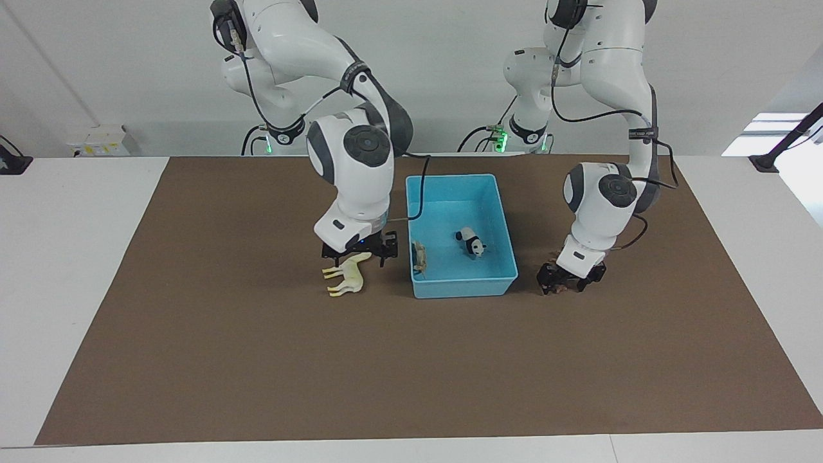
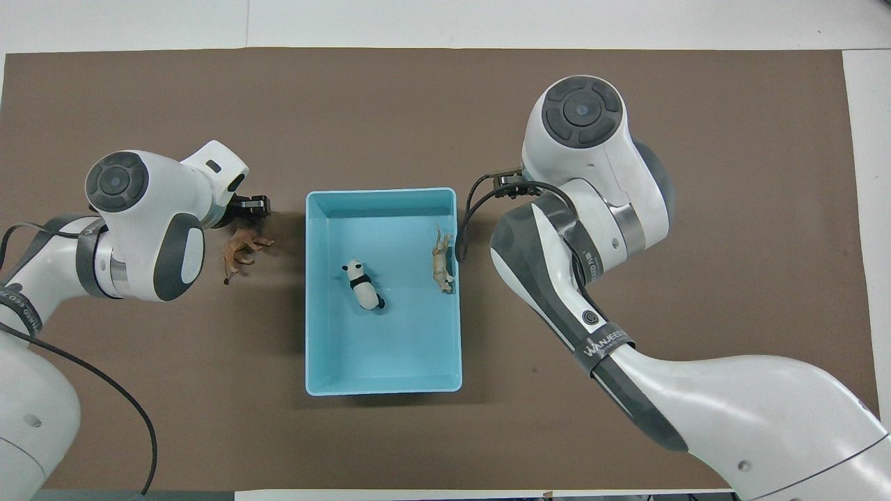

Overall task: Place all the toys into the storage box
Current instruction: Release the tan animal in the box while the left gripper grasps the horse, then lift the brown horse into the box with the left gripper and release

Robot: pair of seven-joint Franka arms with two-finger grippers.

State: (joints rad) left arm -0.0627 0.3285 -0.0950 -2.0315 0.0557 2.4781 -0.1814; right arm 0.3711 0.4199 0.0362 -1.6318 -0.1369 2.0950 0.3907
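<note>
The light blue storage box [image 1: 460,283] [image 2: 383,387] stands mid-mat. In it lie the panda [image 1: 471,242] [image 2: 362,283] and the orange-tan tiger [image 1: 420,256] [image 2: 441,261], which is against the wall toward the right arm's end. The cream long-necked toy [image 1: 347,276] lies on the mat beside the box; my right gripper [image 1: 359,251] is high above it, fingers apart. In the overhead view my right arm hides both of them. The dark brown toy [image 1: 564,289] [image 2: 243,252] lies on the mat toward the left arm's end. My left gripper [image 1: 571,280] is down at it, fingers apart.
A brown mat [image 1: 411,373] covers most of the white table. Both arms' wrists hang down, one on each side of the box. Cables loop from the right wrist near the box's rim [image 2: 465,229].
</note>
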